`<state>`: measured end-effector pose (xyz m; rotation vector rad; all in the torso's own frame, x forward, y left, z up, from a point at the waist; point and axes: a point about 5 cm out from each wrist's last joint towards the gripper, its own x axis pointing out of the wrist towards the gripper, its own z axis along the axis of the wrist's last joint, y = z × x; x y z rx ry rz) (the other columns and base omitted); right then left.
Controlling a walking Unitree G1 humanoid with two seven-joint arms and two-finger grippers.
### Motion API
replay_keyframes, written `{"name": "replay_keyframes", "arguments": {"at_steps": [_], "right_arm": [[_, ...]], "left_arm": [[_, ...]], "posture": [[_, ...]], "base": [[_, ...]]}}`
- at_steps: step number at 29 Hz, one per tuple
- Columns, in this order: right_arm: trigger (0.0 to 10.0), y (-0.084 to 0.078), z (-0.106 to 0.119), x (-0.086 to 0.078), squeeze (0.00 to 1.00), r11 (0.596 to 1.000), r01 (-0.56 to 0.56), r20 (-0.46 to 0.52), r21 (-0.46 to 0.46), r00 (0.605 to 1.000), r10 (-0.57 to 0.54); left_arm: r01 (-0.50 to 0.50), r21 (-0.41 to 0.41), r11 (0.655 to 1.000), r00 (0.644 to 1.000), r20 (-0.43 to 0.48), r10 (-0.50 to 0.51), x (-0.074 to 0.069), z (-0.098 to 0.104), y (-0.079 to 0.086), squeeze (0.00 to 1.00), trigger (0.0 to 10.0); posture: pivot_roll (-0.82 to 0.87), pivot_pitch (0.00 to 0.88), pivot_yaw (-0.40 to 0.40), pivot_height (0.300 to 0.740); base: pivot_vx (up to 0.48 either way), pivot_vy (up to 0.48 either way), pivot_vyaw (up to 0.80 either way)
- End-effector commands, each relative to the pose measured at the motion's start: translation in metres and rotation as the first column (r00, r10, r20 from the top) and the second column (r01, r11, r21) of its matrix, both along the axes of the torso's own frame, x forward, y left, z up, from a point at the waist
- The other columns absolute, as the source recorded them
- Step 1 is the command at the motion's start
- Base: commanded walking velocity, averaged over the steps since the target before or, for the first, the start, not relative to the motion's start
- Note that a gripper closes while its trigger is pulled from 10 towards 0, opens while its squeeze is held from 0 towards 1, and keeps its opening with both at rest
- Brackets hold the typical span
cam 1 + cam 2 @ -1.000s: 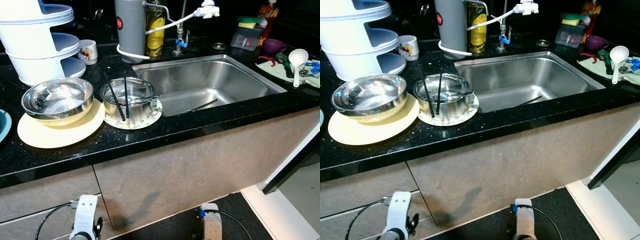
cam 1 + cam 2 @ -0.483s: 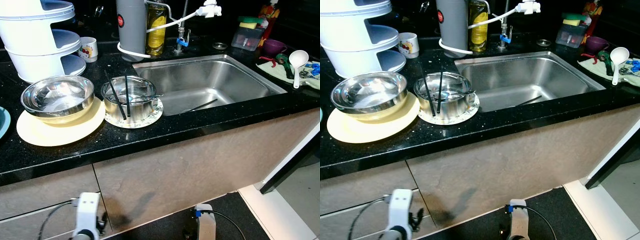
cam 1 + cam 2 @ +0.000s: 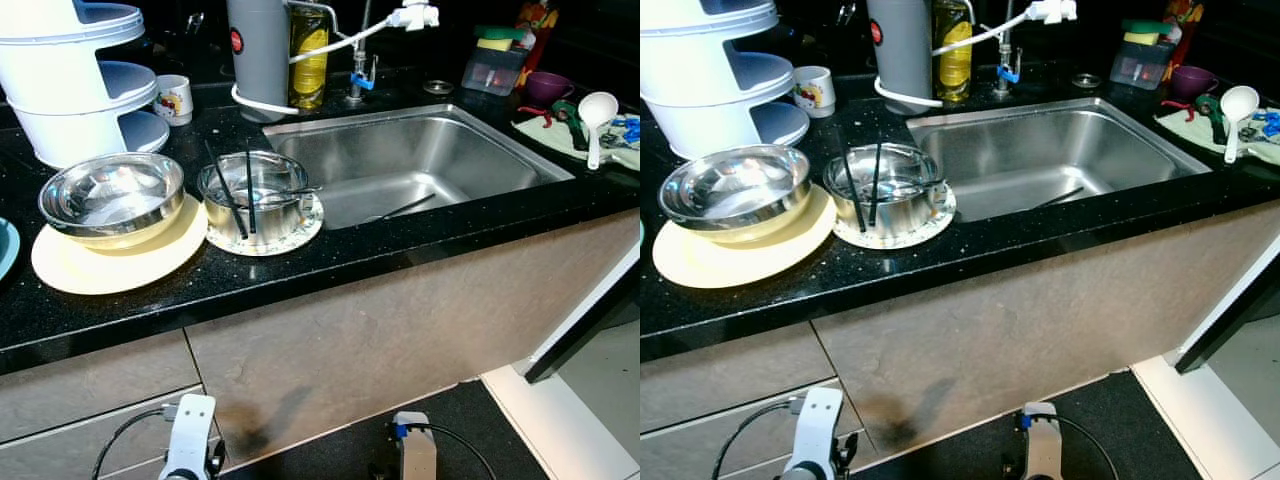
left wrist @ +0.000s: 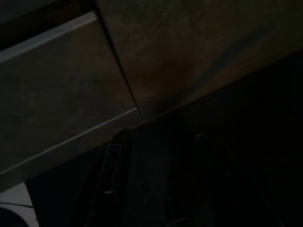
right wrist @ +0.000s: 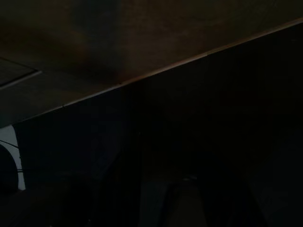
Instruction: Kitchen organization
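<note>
On the black counter [image 3: 330, 255] a steel bowl [image 3: 112, 195] sits on a pale yellow plate [image 3: 75, 270]. Beside it a smaller steel bowl [image 3: 255, 195] stands on a patterned plate [image 3: 300, 232], with two black chopsticks [image 3: 232, 190] and a spoon in it. A steel sink [image 3: 410, 160] lies to the right with one utensil [image 3: 405, 208] on its bottom. Both arms hang low before the cabinet: left arm [image 3: 190, 445], right arm [image 3: 415, 455]. In the dim left wrist view my left gripper [image 4: 158, 156] is open with nothing between its fingers.
White stacked tubs [image 3: 70, 75] and a mug [image 3: 173, 98] stand at the back left. A grey canister [image 3: 258, 55], an oil bottle [image 3: 308, 55] and the tap [image 3: 360, 60] line the back. At the right lie a white ladle [image 3: 597, 115], a purple bowl [image 3: 548, 88] and a sponge box [image 3: 492, 65].
The view has shifted slightly. My left arm now sits a little further right at the bottom of the view. The things on the counter have not moved.
</note>
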<state>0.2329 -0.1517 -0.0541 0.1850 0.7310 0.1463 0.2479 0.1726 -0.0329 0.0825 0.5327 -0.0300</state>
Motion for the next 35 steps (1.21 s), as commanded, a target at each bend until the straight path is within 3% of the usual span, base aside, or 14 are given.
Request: {"name": "replay_keyframes", "arguments": {"at_steps": [1,6,8,14,18,23,25,35], "right_arm": [[10.0,-0.002,-0.002,-0.004,0.0,1.0,0.007,-0.019,0.028,1.0,-0.006],[10.0,-0.003,-0.002,-0.003,0.0,1.0,0.007,-0.015,0.017,1.0,-0.007],[10.0,-0.007,0.001,0.0,0.0,0.996,0.083,0.012,-0.019,0.996,-0.083],[10.0,-0.004,0.0,0.0,0.0,0.995,0.091,0.003,-0.029,0.996,-0.091],[10.0,-0.006,0.001,0.002,0.0,0.997,0.076,0.005,-0.015,0.997,-0.076],[10.0,-0.004,0.002,0.003,0.0,0.997,0.076,0.006,-0.005,0.997,-0.076],[10.0,-0.002,0.003,0.005,0.0,0.997,0.077,0.01,0.003,0.997,-0.077],[10.0,-0.002,0.003,0.007,0.0,0.997,0.083,0.004,0.008,0.997,-0.083]], "left_arm": [[0.005,0.009,1.0,0.998,-0.055,-0.005,-0.009,-0.009,0.0,0.0,10.0],[0.015,0.049,0.999,0.995,-0.094,-0.011,-0.013,-0.014,0.002,0.0,10.0],[0.02,0.08,0.997,0.994,-0.106,-0.012,-0.016,-0.016,0.002,0.0,10.0],[-0.008,0.041,0.999,0.997,-0.07,0.011,-0.015,-0.014,-0.001,0.0,10.0],[0.1,0.065,0.993,0.993,-0.072,-0.095,-0.011,-0.012,-0.007,0.0,10.0],[0.055,0.059,0.997,0.996,-0.074,-0.051,-0.011,-0.012,-0.005,0.0,10.0],[-0.03,0.036,0.999,0.995,-0.089,0.033,-0.014,-0.015,0.0,0.0,10.0],[-0.048,0.014,0.999,0.995,-0.091,0.049,-0.011,-0.013,0.005,0.0,10.0]], "posture": [[-0.07,0.12,-0.017,0.74],[-0.08,0.104,-0.014,0.74],[-0.08,0.085,-0.019,0.74],[-0.09,0.072,-0.023,0.74],[-0.08,0.072,-0.036,0.74],[-0.08,0.073,-0.035,0.74],[-0.08,0.073,-0.024,0.74],[-0.09,0.082,-0.007,0.74]], "base": [[0.0,0.0,0.0],[0.0,0.0,0.0],[0.0,0.0,0.0],[0.0,0.0,0.0],[0.0,0.0,0.0],[0.0,0.0,0.0],[0.0,0.0,0.0],[0.0,0.0,0.0]]}}
